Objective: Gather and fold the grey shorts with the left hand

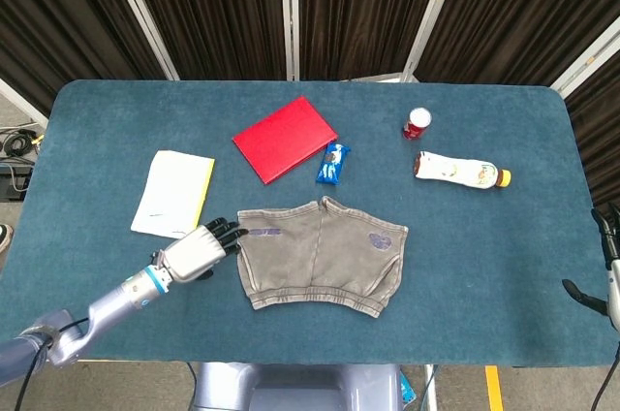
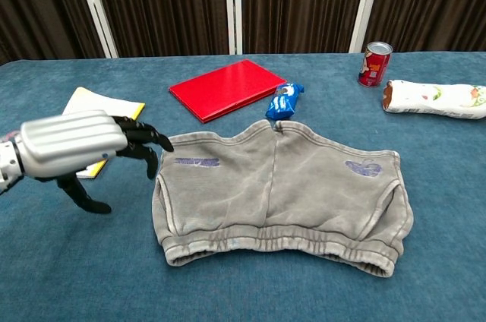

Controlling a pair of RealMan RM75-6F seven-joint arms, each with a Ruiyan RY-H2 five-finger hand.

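Note:
The grey shorts [image 1: 322,256] [image 2: 277,192] lie flat on the blue table, waistband toward me, with small purple prints on both legs. My left hand [image 1: 197,251] [image 2: 80,146] hovers just left of the shorts, fingers spread and pointing at the left leg edge, holding nothing. Its fingertips [image 1: 235,230] reach the shorts' left edge in the head view. Only part of my right hand [image 1: 607,266] shows at the head view's right edge, off the table, with its fingers spread.
A white-and-yellow notepad [image 1: 174,194] lies left of the shorts, partly hidden by my left hand in the chest view. Behind the shorts lie a red book [image 1: 284,138] and a blue snack packet [image 1: 332,163]. A red can [image 1: 417,123] and a lying bottle [image 1: 460,171] sit back right.

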